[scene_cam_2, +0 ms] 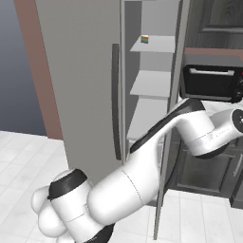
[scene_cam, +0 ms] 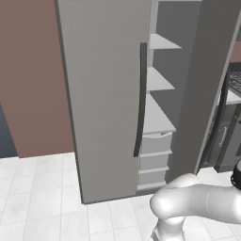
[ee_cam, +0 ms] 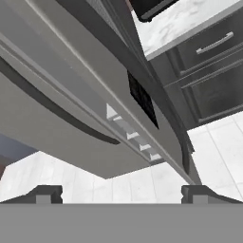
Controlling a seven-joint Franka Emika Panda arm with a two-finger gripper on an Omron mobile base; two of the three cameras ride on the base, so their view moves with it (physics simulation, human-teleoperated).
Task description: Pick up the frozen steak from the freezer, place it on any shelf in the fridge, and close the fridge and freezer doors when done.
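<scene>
- The pincer (ee_cam: 121, 193) is spread wide, its two tips far apart with nothing between them. It looks down along the front of the doors from high over the white floor (ee_cam: 71, 175).
- I cannot tell where the steak lies, so neither its place relative to the pincer nor its look can be told.
- At the far left a reddish-brown wall (scene_cam: 33, 80) stands behind the appliance.
- Next comes the fridge door (scene_cam: 103, 94), wide, flat and grey. It looks shut, with a long dark curved handle (scene_cam: 141, 94) along its right edge.
- Just right of that handle the freezer (scene_cam: 176, 28) stands open, a narrow grey compartment.
- Three opaque grey freezer shelves (scene_cam: 160, 80) are stacked in its upper part. In the right base view a small many-coloured box (scene_cam_2: 145, 39) sits on the top one, and the two below it look bare.
- Under the shelves are grey drawers (scene_cam: 155, 143), one above another, all closed; what they hold is hidden.
- The freezer door (scene_cam: 209, 70) is swung out to the right. The hand view shows a dark dispenser panel (ee_cam: 141, 97) on its face.
- Further right a black microwave (scene_cam_2: 211, 83) sits on a pale marbled counter (ee_cam: 185, 23), above dark cabinets (ee_cam: 213, 71) with a bar handle.
</scene>
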